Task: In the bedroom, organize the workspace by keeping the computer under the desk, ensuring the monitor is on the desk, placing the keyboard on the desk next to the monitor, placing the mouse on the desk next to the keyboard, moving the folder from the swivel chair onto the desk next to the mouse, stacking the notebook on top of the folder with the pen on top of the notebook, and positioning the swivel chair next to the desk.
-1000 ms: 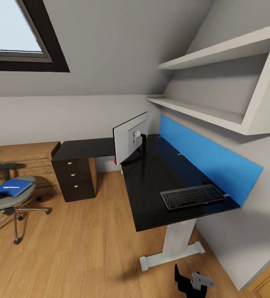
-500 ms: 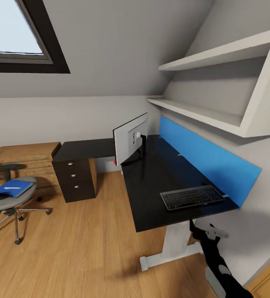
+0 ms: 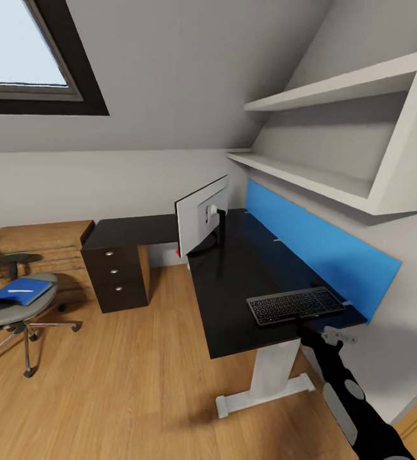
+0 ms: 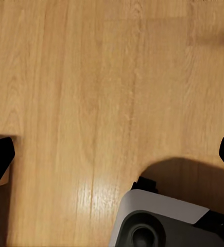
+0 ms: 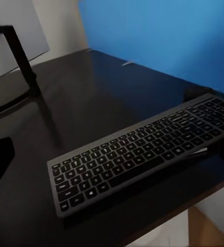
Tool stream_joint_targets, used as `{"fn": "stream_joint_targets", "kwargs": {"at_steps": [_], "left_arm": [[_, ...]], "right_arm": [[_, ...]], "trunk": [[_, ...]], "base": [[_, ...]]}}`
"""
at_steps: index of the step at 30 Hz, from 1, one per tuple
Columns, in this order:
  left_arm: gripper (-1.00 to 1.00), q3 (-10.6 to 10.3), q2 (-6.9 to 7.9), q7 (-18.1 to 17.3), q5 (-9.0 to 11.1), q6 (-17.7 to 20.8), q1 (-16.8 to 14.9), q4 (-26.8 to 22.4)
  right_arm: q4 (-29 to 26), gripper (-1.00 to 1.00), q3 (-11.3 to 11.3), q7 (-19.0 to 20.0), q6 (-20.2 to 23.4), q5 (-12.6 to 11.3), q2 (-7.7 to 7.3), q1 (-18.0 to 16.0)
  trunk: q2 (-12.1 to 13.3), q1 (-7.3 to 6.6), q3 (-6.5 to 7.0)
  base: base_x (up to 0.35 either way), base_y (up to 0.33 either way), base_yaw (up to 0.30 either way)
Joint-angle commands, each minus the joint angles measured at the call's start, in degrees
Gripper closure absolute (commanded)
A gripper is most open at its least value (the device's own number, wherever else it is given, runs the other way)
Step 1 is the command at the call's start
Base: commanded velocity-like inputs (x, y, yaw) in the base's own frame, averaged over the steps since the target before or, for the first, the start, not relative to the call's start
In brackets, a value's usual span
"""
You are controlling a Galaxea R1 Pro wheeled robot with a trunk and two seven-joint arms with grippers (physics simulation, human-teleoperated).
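Head view
Right gripper (image 3: 311,327): black two-finger tool on a black-and-grey arm, raised at the near edge of the desk, just before the keyboard; finger spread cannot be told here.
Desk (image 3: 234,287): long black L-shaped top on a white leg, three black drawers with round silver knobs well beyond the tool.
Keyboard (image 3: 296,305): slim dark grey keyboard in a thin dark frame, flat on the desk end nearest the tool.
Monitor (image 3: 200,214): wide thin screen, white back showing, black stand, small red dot at a lower corner; on the desk, well beyond the keyboard.
Swivel chair (image 3: 7,305): grey padded seat, black armrests, chrome star base; far across the light wood floor (image 3: 125,377).
Folder (image 3: 22,291): flat bright blue rectangle on the chair seat.
Pen (image 3: 18,291): thin short white stroke lying on the folder.
Blue panel (image 3: 317,246): plain blue back board behind the desk.

Left wrist view
Left gripper (image 4: 112,159): black fingertips at opposite edges of the picture, spread wide, nothing between them; wood floor beneath.

Right wrist view
Right gripper: black fingertips wide apart, holding nothing; keyboard lies just ahead between them, untouched.
Writing: key legends too small to read; no brand legible.
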Motion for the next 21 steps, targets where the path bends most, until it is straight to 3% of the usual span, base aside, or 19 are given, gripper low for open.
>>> {"fn": "stream_joint_targets", "kwargs": {"at_steps": [1,3,4,5,10,13,14,18,21], "left_arm": [[-1.0,-0.5,0.06,0.4,0.6,-0.3,-0.1,0.0],[-1.0,-0.5,0.06,0.4,0.6,-0.3,-0.1,0.0],[-1.0,-0.5,0.06,0.4,0.6,-0.3,-0.1,0.0],[-1.0,-0.5,0.06,0.4,0.6,-0.3,-0.1,0.0],[-1.0,-0.5,0.06,0.4,0.6,-0.3,-0.1,0.0],[-1.0,-0.5,0.06,0.4,0.5,-0.3,-0.1,0.0],[-1.0,-0.5,0.06,0.5,0.5,-0.3,-0.1,0.0],[-1.0,-0.5,0.01,0.5,0.5,-0.4,-0.1,0.0],[-1.0,-0.5,-0.06,0.6,0.5,-0.5,-0.1,-0.1]], "right_arm": [[-1.5,-1.0,-0.3,0.1,2.0,-0.5,-0.02,0.0],[-3.2,-1.0,-0.8,0.1,4.5,-0.5,0.0,0.0],[-6.3,-1.0,-1.2,-0.3,8.9,-0.5,0.03,-0.1],[-7.5,-1.0,-1.3,-0.7,10.6,-0.4,0.03,-0.1],[-16.0,-1.0,-1.4,-7.8,29.4,-0.2,0.11,-1.7],[-17.9,-1.0,-1.4,-11.1,39.4,-0.3,0.11,-5.7],[-16.7,-1.0,-1.2,-12.4,45.3,-0.2,0.08,-9.7],[-11.9,-1.0,0.4,-12.9,48.0,0.6,0.12,-11.9],[-8.6,-1.0,3.6,-13.0,48.8,3.1,0.12,-12.5]], "trunk": [[0.3,-0.2,0.08],[1.1,-0.64,0.44],[1.5,-0.86,0.62],[1.9,-1.08,0.8],[3.9,-2.18,1.69],[5.1,-2.84,2.23],[5.5,-3.06,2.41],[6.3,-3.5,2.77],[6.3,-3.5,2.77]], "base": [[0.0,0.0,0.0],[0.0,0.0,0.0],[0.0,0.0,0.0],[0.0,0.0,0.0],[0.0,0.0,0.0],[0.0,0.0,0.0],[0.0,0.0,0.0],[0.0,0.0,0.0],[0.0,0.0,0.0]]}}
